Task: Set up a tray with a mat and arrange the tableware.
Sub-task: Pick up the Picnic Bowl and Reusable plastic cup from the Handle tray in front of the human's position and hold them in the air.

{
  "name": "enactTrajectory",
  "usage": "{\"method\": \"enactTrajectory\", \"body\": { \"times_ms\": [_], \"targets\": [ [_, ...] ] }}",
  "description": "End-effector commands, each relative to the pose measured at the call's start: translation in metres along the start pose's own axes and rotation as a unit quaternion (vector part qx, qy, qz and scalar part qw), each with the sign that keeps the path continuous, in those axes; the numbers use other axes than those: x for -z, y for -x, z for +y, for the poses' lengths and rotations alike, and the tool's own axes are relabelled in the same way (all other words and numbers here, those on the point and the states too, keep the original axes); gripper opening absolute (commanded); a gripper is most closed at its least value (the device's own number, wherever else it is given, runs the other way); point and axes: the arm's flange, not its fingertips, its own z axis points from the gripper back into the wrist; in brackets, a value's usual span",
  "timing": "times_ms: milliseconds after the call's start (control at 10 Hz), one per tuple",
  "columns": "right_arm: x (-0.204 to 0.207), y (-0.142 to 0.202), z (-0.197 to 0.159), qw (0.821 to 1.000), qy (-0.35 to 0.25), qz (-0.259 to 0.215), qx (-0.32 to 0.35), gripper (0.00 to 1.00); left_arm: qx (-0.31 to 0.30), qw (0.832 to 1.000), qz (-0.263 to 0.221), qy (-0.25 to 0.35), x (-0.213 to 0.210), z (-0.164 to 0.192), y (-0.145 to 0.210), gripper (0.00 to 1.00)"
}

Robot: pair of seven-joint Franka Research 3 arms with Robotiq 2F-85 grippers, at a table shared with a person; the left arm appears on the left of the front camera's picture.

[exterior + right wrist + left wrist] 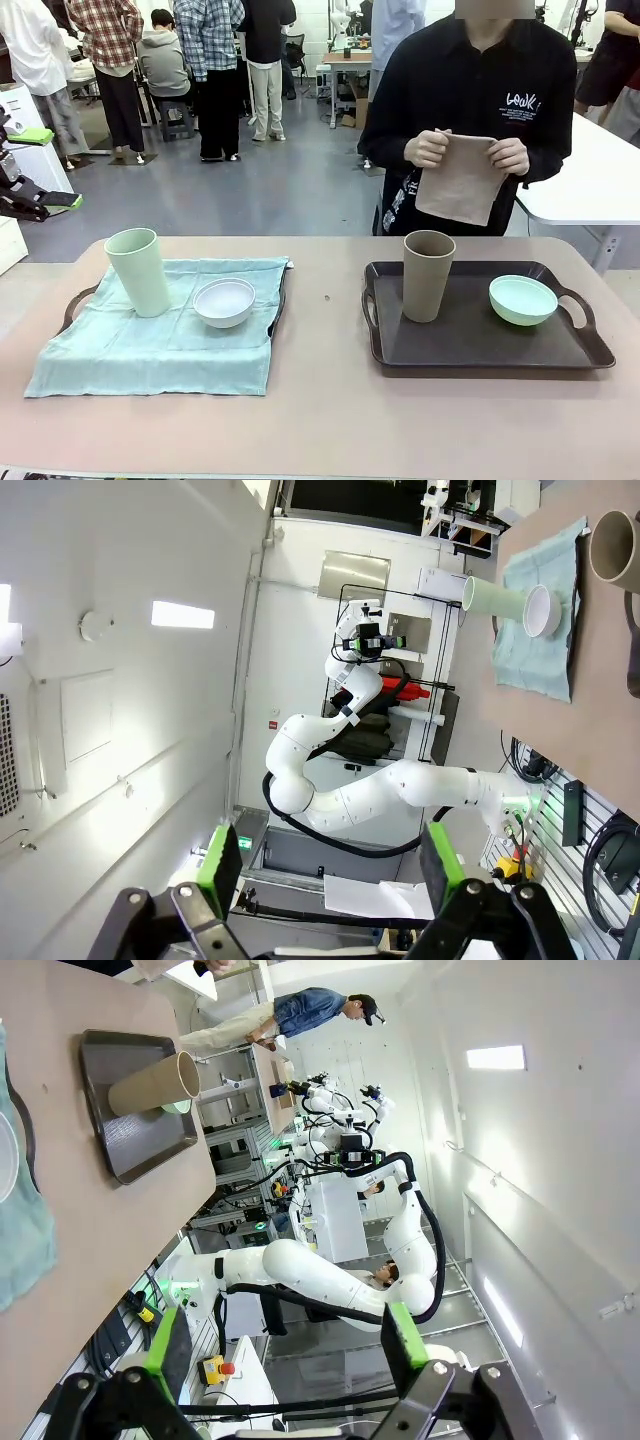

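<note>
A dark brown tray [470,340] at the right holds a tan-brown cup [428,275] standing upright and a mint green bowl [523,300]. At the left, a pale teal mat [150,350] drapes over a second tray [75,305], with a pale green cup [140,270] and a white bowl [224,302] on it. The person across the table holds a tan cloth [460,178] in both hands. My left gripper [288,1345] is open and empty, off the table's left side. My right gripper [330,858] is open and empty too, far from the pale green cup [495,597] and white bowl [543,610].
Bare pinkish tabletop [320,410] lies between the trays and along the front edge. A white table [590,185] stands at the back right. The right arm [330,1280] shows across from the left wrist camera, and the left arm [380,780] from the right one.
</note>
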Motion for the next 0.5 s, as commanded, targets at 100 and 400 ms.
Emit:
{"method": "enactTrajectory", "body": {
  "times_ms": [100, 400],
  "targets": [
    [0.0044, 0.0037, 0.0041, 1.000, -0.009, -0.003, 0.007, 0.95, 0.012, 1.000, -0.002, 0.010, -0.0015, -0.0004, -0.0024, 1.00],
    [0.0044, 0.0037, 0.0041, 1.000, -0.009, -0.003, 0.007, 0.95, 0.012, 1.000, -0.002, 0.010, -0.0015, -0.0004, -0.0024, 1.00]
  ]
}}
